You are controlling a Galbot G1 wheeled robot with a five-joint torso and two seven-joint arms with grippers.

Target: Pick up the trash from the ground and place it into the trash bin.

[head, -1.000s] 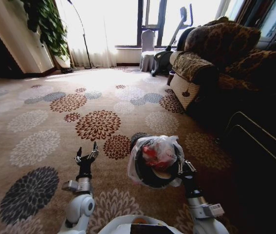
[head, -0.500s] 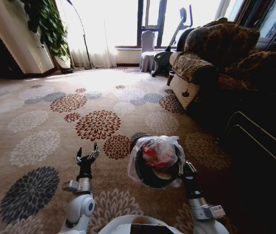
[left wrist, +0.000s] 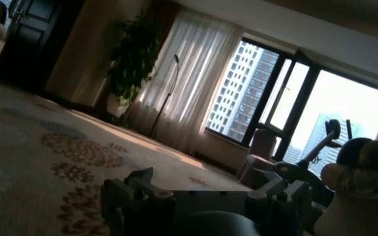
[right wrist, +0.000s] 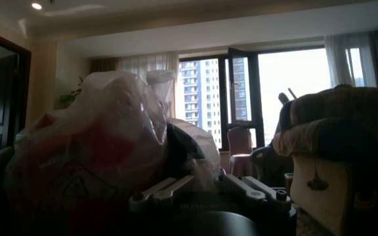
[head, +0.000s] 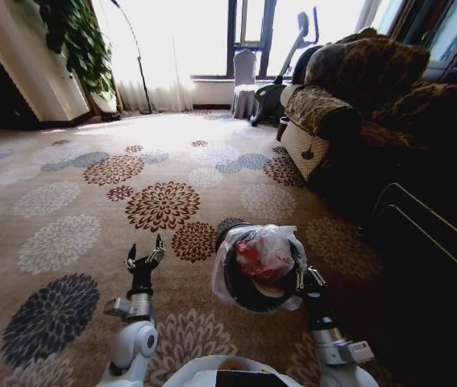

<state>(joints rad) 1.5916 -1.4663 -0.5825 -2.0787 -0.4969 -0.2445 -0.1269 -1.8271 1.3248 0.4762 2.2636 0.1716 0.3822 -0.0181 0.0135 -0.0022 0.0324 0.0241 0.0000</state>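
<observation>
My right gripper (head: 299, 278) is shut on the rim of the trash bin (head: 248, 297) and holds it up over the carpet. The bin is round and black, with a crinkly whitish liner (head: 275, 239). A red piece of trash (head: 250, 256) lies inside the bag. In the right wrist view the liner (right wrist: 90, 147) bulges close beside that gripper's fingers (right wrist: 156, 192). My left gripper (head: 144, 258) stands open, pointing up and forward to the left of the bin, with nothing between its fingers (left wrist: 131, 189).
A patterned sofa (head: 357, 89) and a dark metal frame (head: 429, 234) close off the right side. An exercise machine (head: 280, 81) and a small chair (head: 244, 81) stand by the window. The flowered carpet (head: 155, 205) stretches ahead and to the left.
</observation>
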